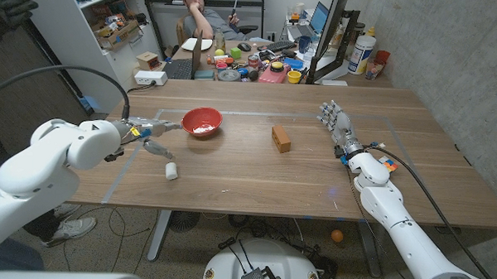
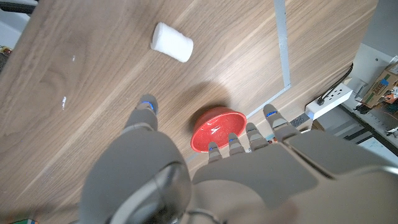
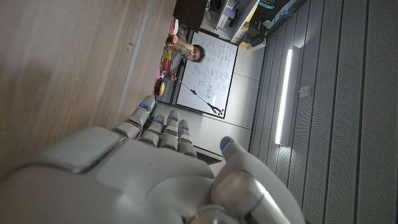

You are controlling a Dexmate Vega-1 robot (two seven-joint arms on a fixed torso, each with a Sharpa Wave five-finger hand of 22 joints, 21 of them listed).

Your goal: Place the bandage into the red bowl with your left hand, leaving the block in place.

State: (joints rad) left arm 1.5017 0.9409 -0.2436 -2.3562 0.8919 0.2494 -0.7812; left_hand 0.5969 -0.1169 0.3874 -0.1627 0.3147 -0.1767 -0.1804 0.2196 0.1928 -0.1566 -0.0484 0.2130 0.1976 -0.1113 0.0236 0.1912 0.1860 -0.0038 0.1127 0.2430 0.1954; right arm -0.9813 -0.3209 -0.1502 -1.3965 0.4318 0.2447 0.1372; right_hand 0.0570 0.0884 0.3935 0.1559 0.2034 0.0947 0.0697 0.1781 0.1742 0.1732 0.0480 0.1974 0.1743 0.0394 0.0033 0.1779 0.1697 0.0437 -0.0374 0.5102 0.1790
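Fingers (image 1: 156, 141) of the left hand (image 1: 145, 136) are spread apart with nothing between them in the head view, at the left of the frame, reaching toward the red bowl (image 1: 202, 121) just to their right. Below them, near the lower middle-left of the wooden table (image 1: 255, 185), lies the bandage (image 1: 171, 171), a small white roll, apart from the hand. At mid-frame the block (image 1: 282, 139) stands well to the right of the bowl, and the right hand (image 1: 337, 123) is at the right, fingers extended and empty. From the left wrist view, the left hand (image 2: 205, 171) fills the lower frame, fingers parted, with the bowl (image 2: 217, 127) beyond its fingertips and the bandage (image 2: 172, 42) at upper left. Seen from the right wrist view, the right hand (image 3: 158, 168) appears loosely extended, holding nothing, though the angle is poor.
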